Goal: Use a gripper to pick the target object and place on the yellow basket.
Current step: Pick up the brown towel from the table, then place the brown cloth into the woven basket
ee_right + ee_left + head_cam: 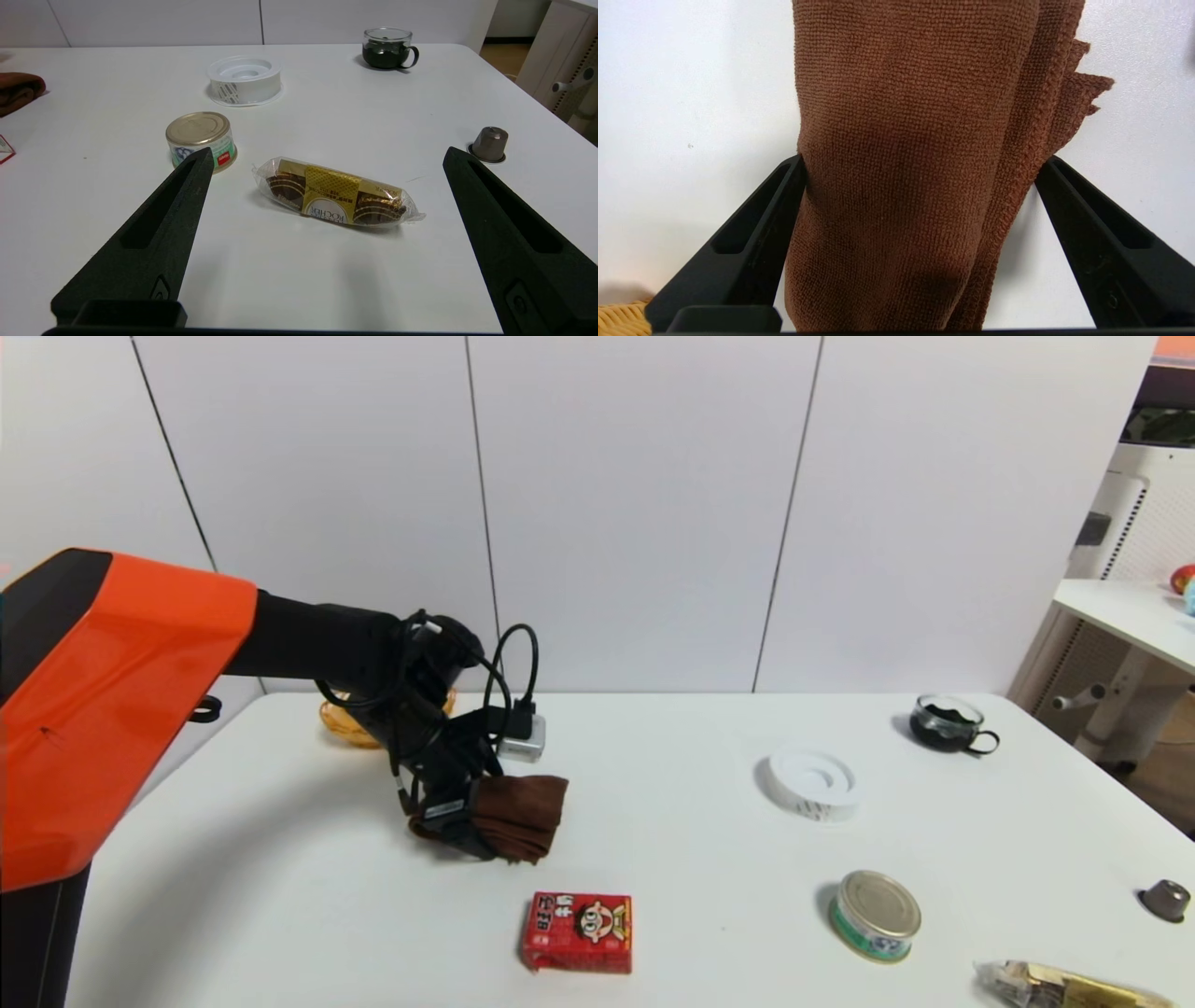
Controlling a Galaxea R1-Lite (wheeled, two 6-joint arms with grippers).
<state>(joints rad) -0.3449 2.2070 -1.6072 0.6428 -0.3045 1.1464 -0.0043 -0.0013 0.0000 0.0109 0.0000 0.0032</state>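
Head view: left gripper [467, 821] straddles the towel [523, 812] at centre-left of the surface [653, 859], fingers [752, 238] spread, not yet gripping. Step: grasp. Next: clench, lift, carry to the basket [341, 728] behind. Right gripper [327, 163] idle, fingers apart.

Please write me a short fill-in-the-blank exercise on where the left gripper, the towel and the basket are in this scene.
1. The fingers of the left gripper stand on either side of the brown ____.
2. The towel lies on the white ____.
3. The basket behind the left arm is ____ in colour.
4. The carton nearest the towel is ____ in colour.

Missing words: towel; table; yellow; red
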